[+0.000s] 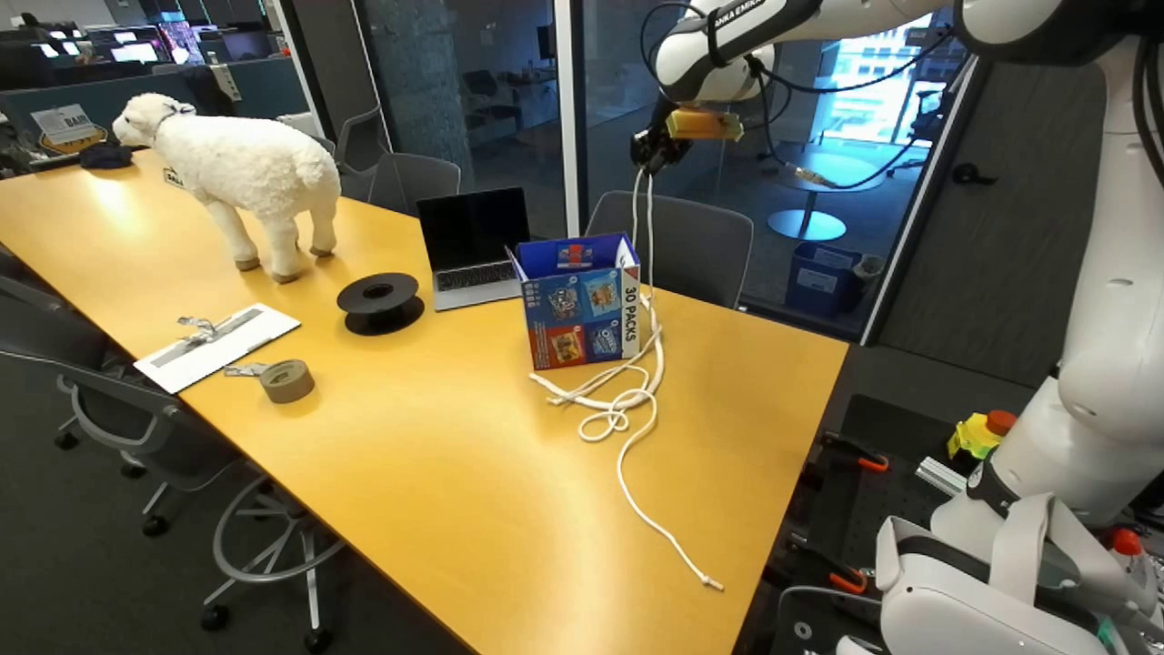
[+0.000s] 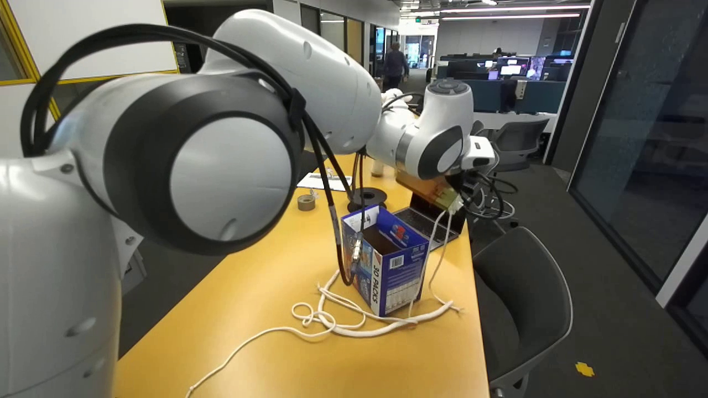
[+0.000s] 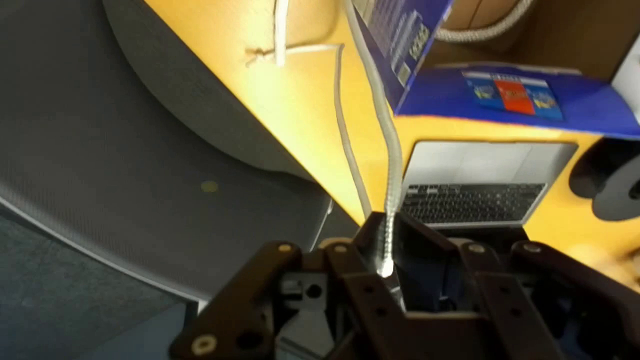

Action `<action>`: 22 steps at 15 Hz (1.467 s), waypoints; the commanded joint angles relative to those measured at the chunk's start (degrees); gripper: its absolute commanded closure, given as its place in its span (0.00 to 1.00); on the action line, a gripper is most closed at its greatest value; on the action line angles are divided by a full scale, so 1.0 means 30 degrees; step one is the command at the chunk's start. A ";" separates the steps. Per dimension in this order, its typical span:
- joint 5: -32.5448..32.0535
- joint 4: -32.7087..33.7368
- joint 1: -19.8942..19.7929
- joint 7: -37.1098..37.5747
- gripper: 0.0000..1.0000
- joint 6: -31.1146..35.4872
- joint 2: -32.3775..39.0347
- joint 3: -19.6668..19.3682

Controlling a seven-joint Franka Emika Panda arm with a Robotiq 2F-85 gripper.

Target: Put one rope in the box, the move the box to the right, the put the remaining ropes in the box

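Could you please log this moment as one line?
tool: shut on thin rope; thin rope: hangs beside box; box: on table, another rope inside; thick rope: on table

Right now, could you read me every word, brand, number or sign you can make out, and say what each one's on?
"30 PACKS": on the blue box, in both exterior views.
"ANKA EMIKA": on the robot arm, its start not visible.
"BAIR": on the paper sign at the upper left of an exterior view.
Too small or blurred to be sure of: the box's smaller print, the tag on the toy sheep, the bin labels and the laptop keys.
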 commanded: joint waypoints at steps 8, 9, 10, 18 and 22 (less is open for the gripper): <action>-0.2392 0.7562 0.2443 0.7858 0.94 -0.1751 0.0980 -0.1392; -0.2381 0.8162 0.2480 0.8406 0.94 -0.1965 0.1103 -0.1440; -0.2191 0.8609 0.2490 0.8833 0.94 -0.2183 0.1123 -0.1399; -0.1241 1.2650 0.2098 1.4616 0.96 -0.3696 0.2276 -0.1256; -0.1685 1.4803 0.2268 1.7119 0.96 -0.3793 0.3146 -0.1362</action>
